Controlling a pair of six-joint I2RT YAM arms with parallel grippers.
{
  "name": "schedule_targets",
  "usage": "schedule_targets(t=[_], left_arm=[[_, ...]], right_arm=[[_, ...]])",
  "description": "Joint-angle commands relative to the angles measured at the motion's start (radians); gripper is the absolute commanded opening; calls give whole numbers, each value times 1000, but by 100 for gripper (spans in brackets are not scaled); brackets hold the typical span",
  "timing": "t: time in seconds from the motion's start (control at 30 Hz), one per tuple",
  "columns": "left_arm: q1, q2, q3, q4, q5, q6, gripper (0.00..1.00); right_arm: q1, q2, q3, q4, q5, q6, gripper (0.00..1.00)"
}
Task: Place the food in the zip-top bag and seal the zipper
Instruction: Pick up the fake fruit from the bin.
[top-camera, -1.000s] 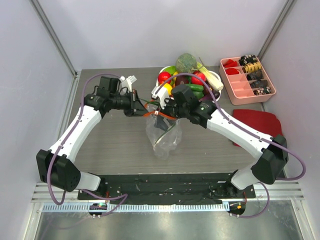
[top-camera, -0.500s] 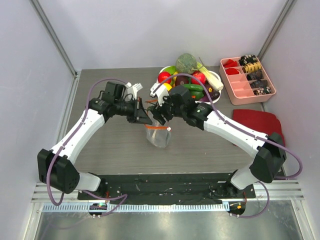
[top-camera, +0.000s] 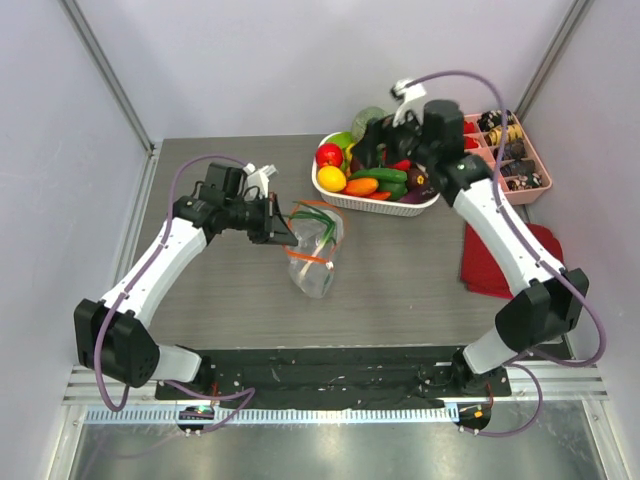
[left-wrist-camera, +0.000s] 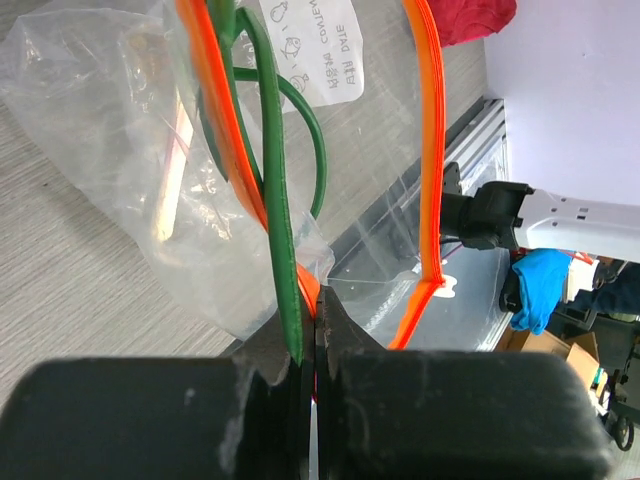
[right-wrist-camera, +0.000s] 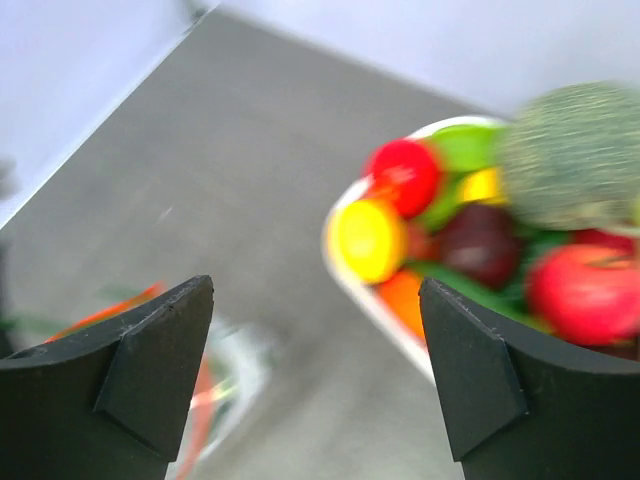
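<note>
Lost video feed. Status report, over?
Left gripper shut on zip-top bag. Right gripper open above food in basket. Zipper unsealed; green stalk lies along it.

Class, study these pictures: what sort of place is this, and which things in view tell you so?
Probably a robotics test cell, not a kitchen: two robot arms bolted to a grey table, plain white panels enclosing it, and toy produce heaped in a basket.

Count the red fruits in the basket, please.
2 seen. The left red fruit lies at the basket's left end, beside the yellow fruit. The right red fruit lies by the broccoli. The right arm may hide more.
</note>
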Motion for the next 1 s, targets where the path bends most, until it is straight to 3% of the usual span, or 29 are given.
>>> schedule_targets(t=[0.0,0.23,0.33,0.47,0.63,0.97], left_arm=[[3,-39,28,36,-8,17,0],[3,-34,29,41,-15,10,0],[3,-24,37,38,-15,9,0],[3,-19,42,45,-15,7,0],[6,-10,37,50,-12,4,0],[32,-4,34,50,3,-3,0]], right_arm=[[-119,79,124,15,-38,-7,89],[-311,254,259,61,21,161,84],[-366,326,286,58,5,299,67],[-386,349,200,164,-11,442,57],[-389,367,62,393,-12,597,55],[-388,479,17,577,30,715,53]])
